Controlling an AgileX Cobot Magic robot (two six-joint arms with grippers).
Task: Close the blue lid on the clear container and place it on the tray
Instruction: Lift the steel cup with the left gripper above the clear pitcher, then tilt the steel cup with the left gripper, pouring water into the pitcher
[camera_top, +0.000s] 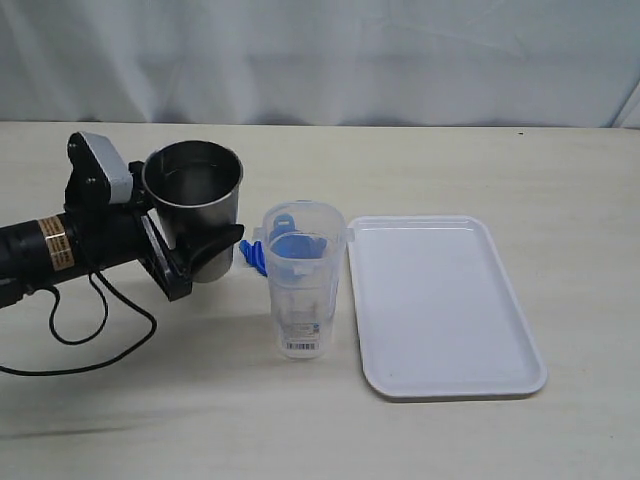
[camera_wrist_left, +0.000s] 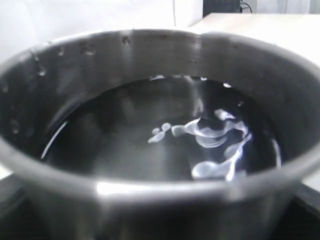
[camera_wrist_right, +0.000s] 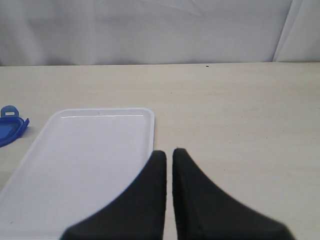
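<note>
The blue lid (camera_top: 256, 257) lies beside the clear container (camera_top: 303, 295), nearer the left claw (camera_top: 205, 240) (gripping a steel tumbler (camera_top: 195, 195)). The right claw (camera_wrist_right: 169, 160) is shut, empty.

The left arm (camera_top: 60, 248) reaches in nearly level from the left edge of the exterior view. The left pincer (camera_top: 205, 240) stands wide, its jaws clasped around the steel tumbler (camera_top: 195, 190), held roughly upright. The right pincer (camera_wrist_right: 169, 152) is closed and empty, its black fingertips (camera_wrist_right: 159, 165) almost touching.

Lab-like test bench: pale wooden tabletop (camera_top: 450, 440), white draped cloth backdrop (camera_top: 320, 60).
</note>
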